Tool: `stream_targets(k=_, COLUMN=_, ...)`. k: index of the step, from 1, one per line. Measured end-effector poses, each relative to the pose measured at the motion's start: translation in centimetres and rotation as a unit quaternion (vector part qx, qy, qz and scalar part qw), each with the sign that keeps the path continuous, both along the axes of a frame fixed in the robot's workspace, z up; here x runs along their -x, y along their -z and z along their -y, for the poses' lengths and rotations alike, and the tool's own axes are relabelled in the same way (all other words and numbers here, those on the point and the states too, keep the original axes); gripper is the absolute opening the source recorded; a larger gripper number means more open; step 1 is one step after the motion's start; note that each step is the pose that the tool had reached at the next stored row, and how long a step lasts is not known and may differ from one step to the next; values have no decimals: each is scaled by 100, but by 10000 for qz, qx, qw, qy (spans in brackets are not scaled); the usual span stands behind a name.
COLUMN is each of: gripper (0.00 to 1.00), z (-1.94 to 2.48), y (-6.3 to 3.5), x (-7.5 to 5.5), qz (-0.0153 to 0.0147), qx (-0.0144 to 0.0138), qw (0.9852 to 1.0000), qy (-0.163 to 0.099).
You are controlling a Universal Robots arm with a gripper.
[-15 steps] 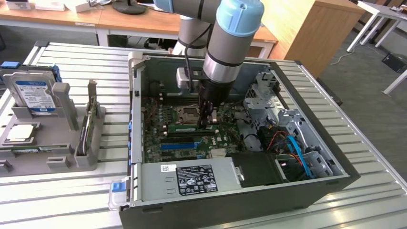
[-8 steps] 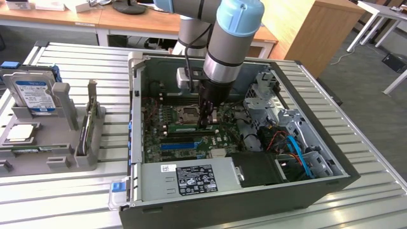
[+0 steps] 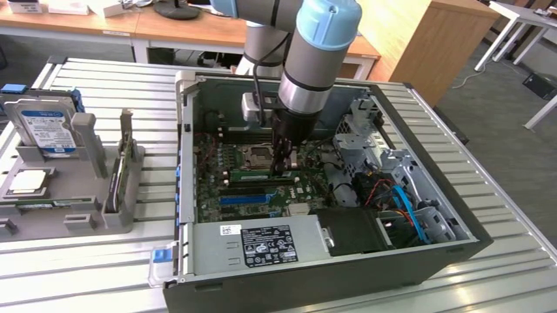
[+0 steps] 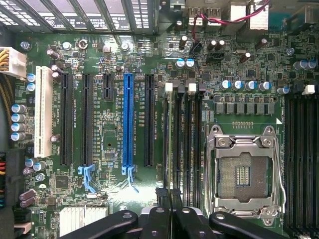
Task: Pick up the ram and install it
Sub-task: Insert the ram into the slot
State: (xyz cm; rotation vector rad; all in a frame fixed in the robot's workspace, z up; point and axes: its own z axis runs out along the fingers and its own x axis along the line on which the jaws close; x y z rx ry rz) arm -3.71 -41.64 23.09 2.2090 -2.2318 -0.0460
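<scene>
While ram (image 3: 254,175) stands on edge at memory slots (image 4: 187,144) beside CPU socket (image 4: 244,172), gripper (image 3: 284,168) pinches its top edge near one end, fingers nearly together. Judged: light, stiff, fragile board. Hold by bare edges, clear of chips, square to slot.

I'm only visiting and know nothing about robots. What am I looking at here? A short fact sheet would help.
arm: grey and blue, reaching down into the open black computer case
ram: long thin green circuit-board stick, along the memory slots beside the empty silver processor socket
hand: at the ram's end nearer the exterior view's right
outside the case: silver hard drive with blue label, propped in a grey holder, on the exterior view's left
</scene>
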Motion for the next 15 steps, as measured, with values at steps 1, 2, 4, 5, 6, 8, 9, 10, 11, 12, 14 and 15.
stream_targets(k=1, gripper=12, z=0, y=0, x=0, qz=0, qx=0, qw=10000, qy=0)
stream_targets(k=2, gripper=12, z=0, y=0, x=0, qz=0, qx=0, qw=10000, qy=0)
stream_targets(k=4, gripper=12, z=-1, y=9, x=0, qz=1, qx=-3, qw=10000, qy=0)
stream_targets(k=5, gripper=12, z=0, y=12, x=0, qz=1, qx=-1, qw=10000, qy=0)
stream_targets(k=6, gripper=12, z=0, y=11, x=0, qz=0, qx=0, qw=10000, qy=0)
stream_targets(k=8, gripper=12, z=0, y=11, x=0, qz=0, qx=0, qw=10000, qy=0)
stream_targets(k=9, gripper=12, z=0, y=11, x=0, qz=0, qx=-1, qw=10000, qy=0)
stream_targets(k=10, gripper=12, z=0, y=11, x=0, qz=0, qx=0, qw=10000, qy=-1)
stream_targets(k=11, gripper=12, z=0, y=11, x=2, qz=0, qx=0, qw=10000, qy=-1)
stream_targets(k=12, gripper=12, z=0, y=11, x=2, qz=0, qx=0, qw=10000, qy=-1)
stream_targets(k=14, gripper=12, z=-1, y=9, x=3, qz=0, qx=0, qw=10000, qy=0)
stream_targets(k=15, gripper=12, z=-1, y=9, x=3, qz=0, qx=0, qw=10000, qy=0)
